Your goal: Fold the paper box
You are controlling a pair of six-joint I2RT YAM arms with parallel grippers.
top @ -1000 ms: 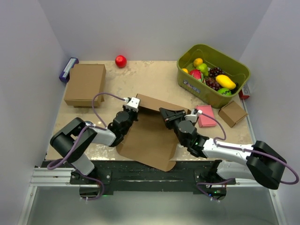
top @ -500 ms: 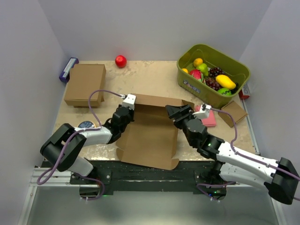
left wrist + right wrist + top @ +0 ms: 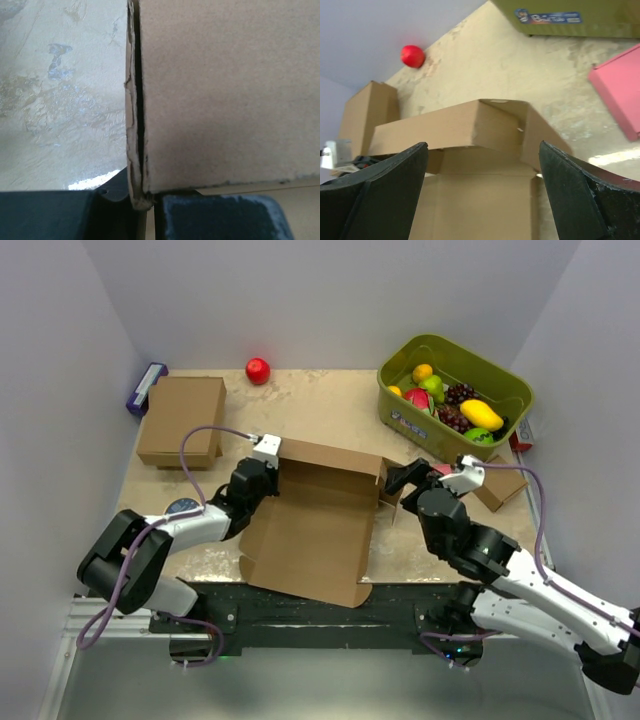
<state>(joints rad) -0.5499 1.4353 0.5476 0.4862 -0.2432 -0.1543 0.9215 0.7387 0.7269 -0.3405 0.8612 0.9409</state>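
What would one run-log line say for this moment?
brown corrugated cardboard paper box: far wall upright, near part flat | left gripper: shut on its left edge | right gripper: open near right corner

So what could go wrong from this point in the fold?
Only the left tool pinches the paper box wall; the right tool is open and clear, so the right corner flap may spring flat. The box's near edge overhangs the table, so a pull could drag it off.
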